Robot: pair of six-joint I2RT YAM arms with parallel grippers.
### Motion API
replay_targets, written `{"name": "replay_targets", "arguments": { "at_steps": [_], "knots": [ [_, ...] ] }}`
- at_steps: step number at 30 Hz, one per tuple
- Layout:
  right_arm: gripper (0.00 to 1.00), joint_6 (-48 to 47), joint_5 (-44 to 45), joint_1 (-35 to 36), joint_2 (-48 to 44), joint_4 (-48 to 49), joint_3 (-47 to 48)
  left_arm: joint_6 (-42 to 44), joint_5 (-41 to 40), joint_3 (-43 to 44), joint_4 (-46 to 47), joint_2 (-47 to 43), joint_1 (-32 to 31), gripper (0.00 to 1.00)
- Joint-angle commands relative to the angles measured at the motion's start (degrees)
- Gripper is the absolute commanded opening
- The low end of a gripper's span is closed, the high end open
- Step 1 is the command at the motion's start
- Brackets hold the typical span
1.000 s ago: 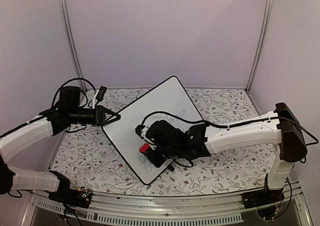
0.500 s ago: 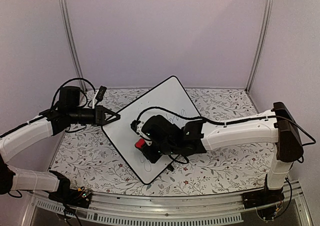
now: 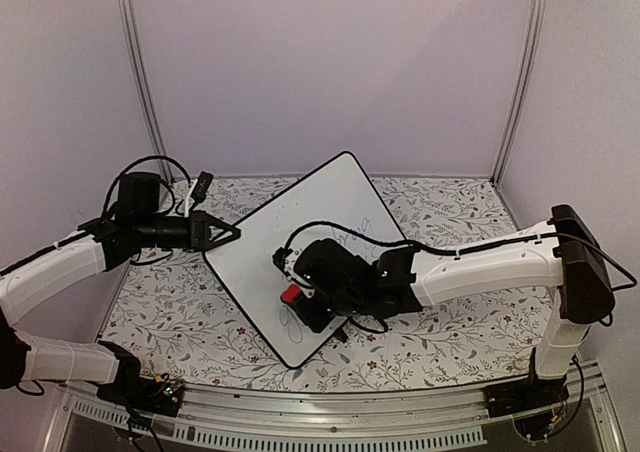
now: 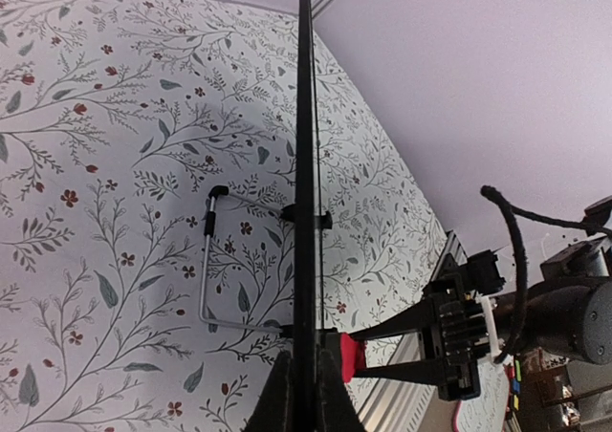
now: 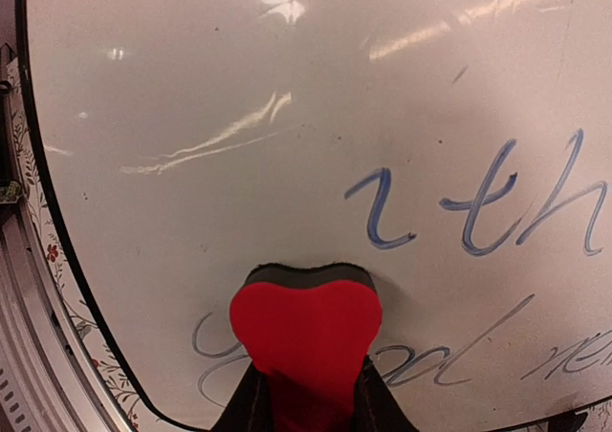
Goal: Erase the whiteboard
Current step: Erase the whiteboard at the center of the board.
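The whiteboard (image 3: 300, 234) lies tilted like a diamond on the floral table, with handwriting near its middle and low corner. My left gripper (image 3: 232, 234) is shut on its left edge; in the left wrist view (image 4: 306, 394) the board (image 4: 305, 164) shows edge-on as a black line between the fingers. My right gripper (image 3: 296, 300) is shut on a red eraser (image 3: 290, 294) and presses it onto the board's lower part. In the right wrist view the eraser (image 5: 306, 327) sits just above grey writing (image 5: 497, 351), with blue letters (image 5: 478, 217) to its upper right, on the board (image 5: 239, 97).
A floral cloth (image 3: 170, 302) covers the table. A wire stand (image 4: 206, 260) sticks out under the board. Metal posts (image 3: 140, 82) stand at the back corners. A rail (image 3: 330, 427) runs along the near edge. The right arm's cable (image 3: 340, 230) loops over the board.
My right gripper slid the eraser a little up and left across the board, then back down and right. The left gripper and board stayed put.
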Motion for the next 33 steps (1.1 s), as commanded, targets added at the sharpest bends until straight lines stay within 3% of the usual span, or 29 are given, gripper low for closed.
{"name": "replay_targets", "arguments": {
  "at_steps": [1,9,23,33],
  "knots": [
    [0.0,-1.25,1.27,-2.19,2.46,-0.95,4.13,0.96,1.44,-0.8,1.17,-0.17,0.21,0.0],
    [0.0,-3.08,0.9,-3.16,4.45,-1.36,8.19,0.98,1.51,-0.74,1.24,-0.25,0.16,0.0],
    [0.0,0.84,-0.39,-3.21,0.34,0.63,-2.39,0.87,1.82,-0.72,1.42,-0.34,0.22,0.0],
    [0.0,-1.85,0.33,-3.87,2.79,-0.27,4.28,0.86,1.79,-0.8,1.36,-0.36,0.21,0.0]
  ]
}}
